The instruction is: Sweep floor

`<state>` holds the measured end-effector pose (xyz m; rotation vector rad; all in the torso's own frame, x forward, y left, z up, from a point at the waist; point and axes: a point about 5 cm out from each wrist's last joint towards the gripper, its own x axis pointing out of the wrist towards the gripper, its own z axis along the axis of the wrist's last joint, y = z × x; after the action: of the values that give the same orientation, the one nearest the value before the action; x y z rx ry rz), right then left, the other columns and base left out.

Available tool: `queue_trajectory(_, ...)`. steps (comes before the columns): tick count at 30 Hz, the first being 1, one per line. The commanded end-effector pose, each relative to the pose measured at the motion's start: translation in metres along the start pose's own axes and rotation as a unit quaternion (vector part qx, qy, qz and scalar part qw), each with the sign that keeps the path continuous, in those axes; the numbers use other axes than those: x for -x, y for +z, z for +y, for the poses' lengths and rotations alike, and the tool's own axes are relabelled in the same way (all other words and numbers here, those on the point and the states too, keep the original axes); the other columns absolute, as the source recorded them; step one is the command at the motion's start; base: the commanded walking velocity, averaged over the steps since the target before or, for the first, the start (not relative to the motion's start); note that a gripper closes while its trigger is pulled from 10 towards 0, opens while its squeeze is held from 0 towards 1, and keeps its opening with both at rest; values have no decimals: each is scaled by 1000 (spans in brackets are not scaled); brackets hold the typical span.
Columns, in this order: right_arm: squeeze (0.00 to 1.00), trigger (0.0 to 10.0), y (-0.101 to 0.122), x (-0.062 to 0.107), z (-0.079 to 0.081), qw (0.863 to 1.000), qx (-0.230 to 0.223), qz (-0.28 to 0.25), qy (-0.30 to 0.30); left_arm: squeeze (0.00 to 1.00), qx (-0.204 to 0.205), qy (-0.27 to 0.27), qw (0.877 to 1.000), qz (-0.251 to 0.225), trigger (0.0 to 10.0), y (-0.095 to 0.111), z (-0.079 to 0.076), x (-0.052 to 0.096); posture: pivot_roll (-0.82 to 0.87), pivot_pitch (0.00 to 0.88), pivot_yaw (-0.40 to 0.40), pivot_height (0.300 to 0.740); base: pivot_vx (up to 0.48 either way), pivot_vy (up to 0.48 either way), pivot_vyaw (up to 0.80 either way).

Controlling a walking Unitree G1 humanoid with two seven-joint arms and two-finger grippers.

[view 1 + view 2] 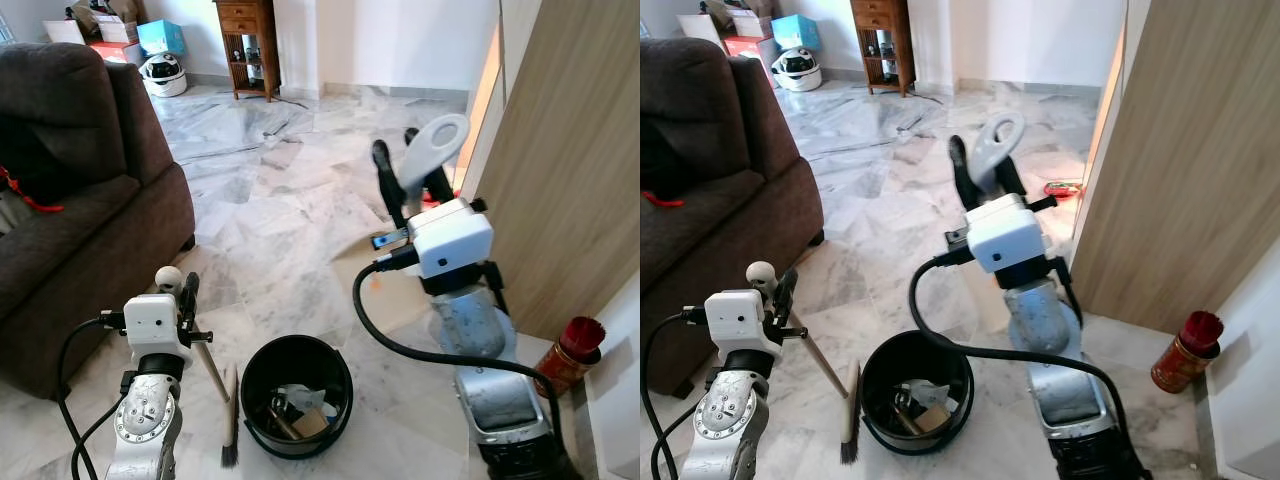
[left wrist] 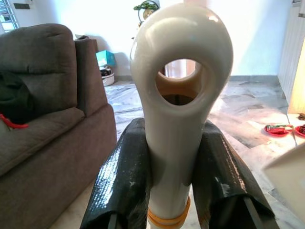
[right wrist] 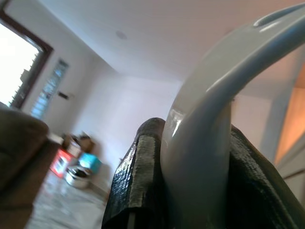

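Your two head views look forward and down from the robot's head, a stereo pair of the same marble floor (image 1: 290,200), brown sofa (image 1: 70,200) on the left and black bucket (image 1: 296,395) just before the robot. The left wrist view looks along the left hand (image 2: 174,176), very near a white ringed handle (image 2: 181,95), and faces the same sofa and floor, level and low. The right wrist view sits close behind the right hand (image 3: 190,176), tilted up at the ceiling (image 3: 167,38) and far wall.
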<state>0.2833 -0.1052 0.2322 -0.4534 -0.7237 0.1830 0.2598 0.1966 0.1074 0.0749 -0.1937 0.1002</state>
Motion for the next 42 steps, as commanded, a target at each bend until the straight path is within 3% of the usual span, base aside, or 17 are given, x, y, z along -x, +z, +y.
queue_trajectory(1,0,10000,2,0,-5,1000,16,-16,-13,0,-2,-4,1000,-24,10000,7,-1,-4,90,0,65,740,0,0,0)
queue_trajectory(15,0,10000,-56,42,-22,994,26,97,-41,0,-1,-10,1000,-20,10000,6,-1,-1,92,0,71,740,0,0,0)
queue_trajectory(21,0,10000,-82,58,-30,985,-19,154,-76,0,-1,-15,1000,-17,10000,5,-2,1,88,0,73,740,0,0,0)
queue_trajectory(29,0,10000,-100,62,-37,969,-92,188,-132,0,0,-20,1000,-15,10000,3,-3,7,87,0,73,740,0,0,0)
queue_trajectory(42,0,10000,-110,62,-36,969,-99,193,-121,0,1,-25,1000,-10,10000,2,-5,10,89,0,66,740,0,0,0)
